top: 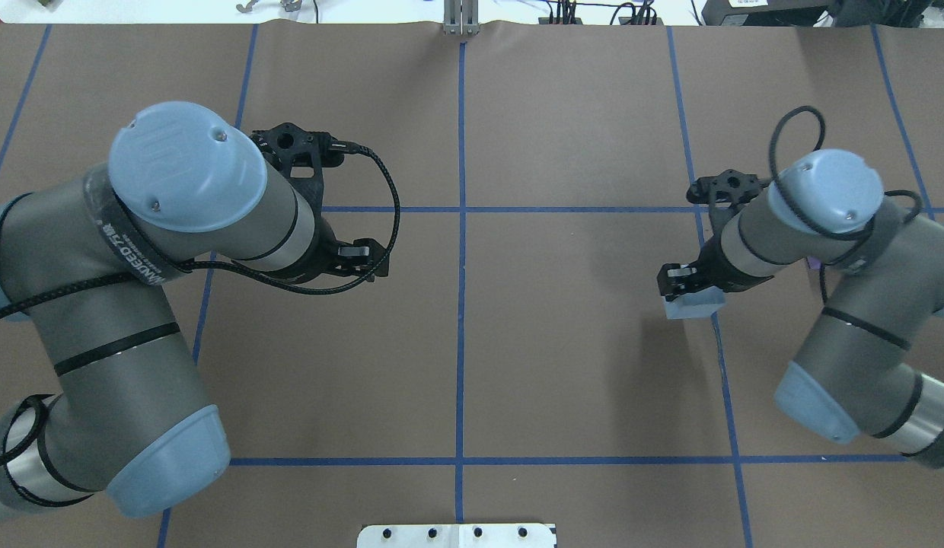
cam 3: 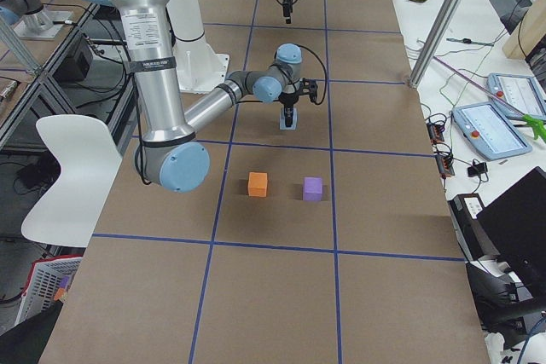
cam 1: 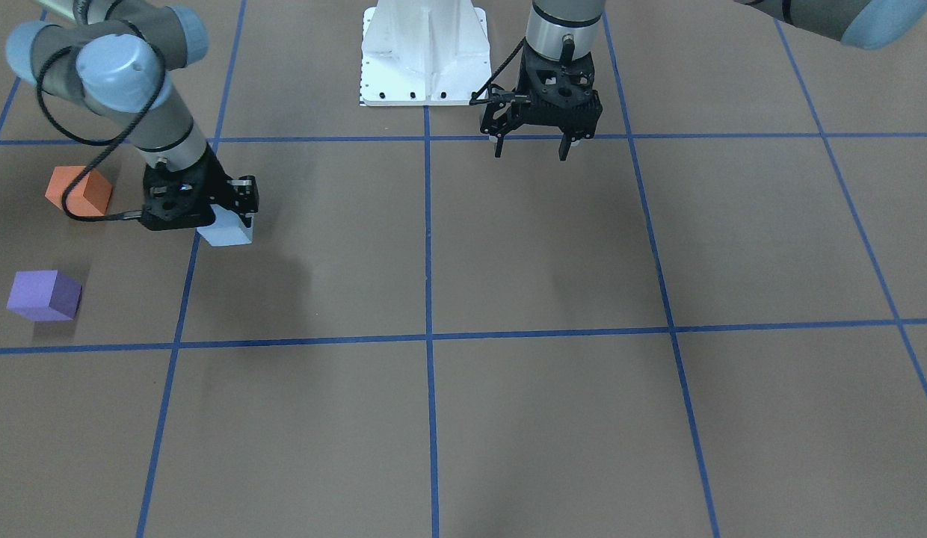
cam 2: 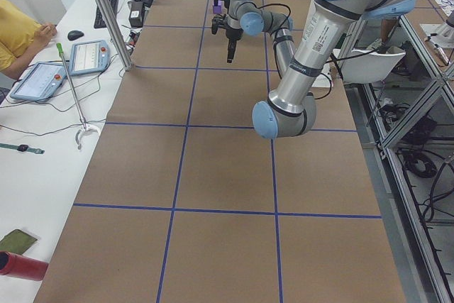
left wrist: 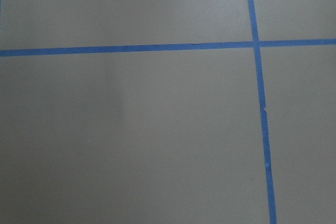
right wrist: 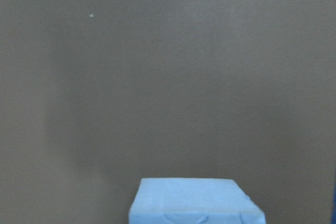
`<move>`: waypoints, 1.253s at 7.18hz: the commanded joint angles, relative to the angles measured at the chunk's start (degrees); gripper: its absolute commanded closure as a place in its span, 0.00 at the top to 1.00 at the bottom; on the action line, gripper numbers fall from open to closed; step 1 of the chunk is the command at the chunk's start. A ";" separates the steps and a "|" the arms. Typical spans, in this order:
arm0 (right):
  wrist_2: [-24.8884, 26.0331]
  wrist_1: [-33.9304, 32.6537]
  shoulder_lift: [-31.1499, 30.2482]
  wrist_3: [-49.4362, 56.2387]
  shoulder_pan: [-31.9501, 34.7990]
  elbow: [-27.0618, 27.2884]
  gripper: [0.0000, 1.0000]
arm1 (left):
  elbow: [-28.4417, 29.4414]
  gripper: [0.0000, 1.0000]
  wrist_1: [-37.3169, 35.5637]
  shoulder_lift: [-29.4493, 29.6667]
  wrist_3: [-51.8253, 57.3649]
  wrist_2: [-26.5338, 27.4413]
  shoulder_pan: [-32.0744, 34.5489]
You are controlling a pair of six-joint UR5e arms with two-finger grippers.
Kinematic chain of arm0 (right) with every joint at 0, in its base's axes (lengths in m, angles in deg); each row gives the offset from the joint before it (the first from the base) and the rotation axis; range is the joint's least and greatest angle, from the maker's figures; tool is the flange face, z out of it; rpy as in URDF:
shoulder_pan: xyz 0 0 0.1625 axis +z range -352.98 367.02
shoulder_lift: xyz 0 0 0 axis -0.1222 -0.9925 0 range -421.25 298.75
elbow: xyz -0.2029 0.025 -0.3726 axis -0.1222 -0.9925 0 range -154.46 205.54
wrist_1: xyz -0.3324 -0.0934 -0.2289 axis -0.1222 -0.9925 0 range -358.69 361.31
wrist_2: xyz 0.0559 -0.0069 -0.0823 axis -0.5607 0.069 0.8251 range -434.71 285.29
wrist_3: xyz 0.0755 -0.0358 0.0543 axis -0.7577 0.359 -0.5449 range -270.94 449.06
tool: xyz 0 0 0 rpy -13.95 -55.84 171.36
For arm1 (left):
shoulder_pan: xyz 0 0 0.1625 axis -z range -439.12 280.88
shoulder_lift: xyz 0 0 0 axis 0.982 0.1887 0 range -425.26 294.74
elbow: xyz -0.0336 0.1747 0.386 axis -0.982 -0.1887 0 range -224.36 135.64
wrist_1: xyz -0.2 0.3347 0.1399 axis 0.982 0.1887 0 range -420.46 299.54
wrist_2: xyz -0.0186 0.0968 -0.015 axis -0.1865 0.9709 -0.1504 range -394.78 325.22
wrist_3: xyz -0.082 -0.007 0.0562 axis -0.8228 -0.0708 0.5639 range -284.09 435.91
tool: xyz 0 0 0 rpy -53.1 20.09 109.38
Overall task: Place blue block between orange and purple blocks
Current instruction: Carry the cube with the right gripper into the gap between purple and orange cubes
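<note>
The light blue block (cam 1: 226, 232) is held in my right gripper (cam 1: 223, 218), which is shut on it low over the table. It also shows in the overhead view (top: 694, 307), the exterior right view (cam 3: 290, 123) and at the bottom of the right wrist view (right wrist: 197, 201). The orange block (cam 1: 78, 190) and the purple block (cam 1: 43, 296) sit apart on the table, to the robot's right of the blue block. Both also show in the exterior right view, orange (cam 3: 258, 184) and purple (cam 3: 312, 188). My left gripper (cam 1: 531, 153) is open and empty, above the table near the robot's base.
The brown table (cam 1: 508, 418) is marked with a grid of blue tape lines (cam 1: 427, 336). The white robot base (cam 1: 424, 52) stands at the table's edge. An operator and tablets (cam 2: 42, 79) are at a side bench.
</note>
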 commanded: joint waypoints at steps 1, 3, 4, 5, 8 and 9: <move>-5.88 3.06 -11.32 10.01 10.40 1.28 0.00 | 0.64 1.00 0.21 -0.02 -0.03 -0.04 -0.07; -8.44 5.90 -14.45 10.04 14.03 -0.12 0.00 | 2.14 1.00 2.22 -0.02 -0.03 0.05 -0.15; -8.27 5.99 -13.50 9.95 14.31 -2.48 0.00 | 2.32 1.00 2.23 -0.10 -0.03 0.05 -0.15; -8.27 5.99 -13.23 9.78 14.57 -3.72 0.00 | 2.32 1.00 2.23 -0.11 -0.11 -0.04 -0.24; -8.71 6.07 -12.52 9.86 14.57 -7.06 0.00 | 2.93 1.00 2.32 -0.02 -0.12 -0.04 -0.50; -10.45 6.16 -12.61 9.95 14.57 -8.03 0.00 | 2.93 1.00 2.32 -0.10 -0.20 -0.04 -0.50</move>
